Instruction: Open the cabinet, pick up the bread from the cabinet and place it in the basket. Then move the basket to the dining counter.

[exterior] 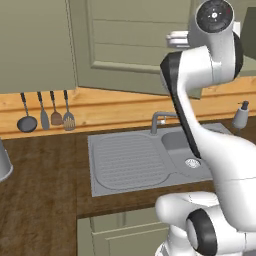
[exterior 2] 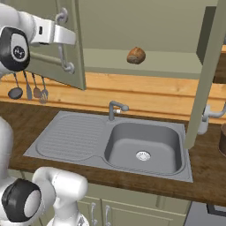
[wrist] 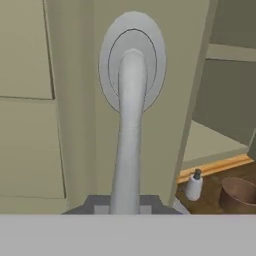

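Note:
The cabinet (exterior 2: 150,26) stands open above the sink. Its left door (exterior: 125,45) is swung out toward me. My gripper (exterior 2: 66,39) is shut on the long grey bar handle (wrist: 131,125) of that door; in the hand view the bar runs straight up from between my fingers to its round mount. The bread (exterior 2: 136,55), a small orange-brown lump, lies on the cabinet's shelf, well to the right of my gripper. The brown basket (wrist: 239,192) stands on the counter at the far right, next to a soap bottle (wrist: 192,185); its edge (exterior 2: 223,140) shows in the right base view.
The cabinet's right door (exterior 2: 207,75) also hangs open, partly covering the soap bottle (exterior: 241,115). Below are the grey sink (exterior 2: 143,148) with its tap (exterior 2: 115,108) and drainboard. Utensils (exterior: 45,117) hang on the wall at left. A grey pot (exterior: 3,162) sits at the left edge.

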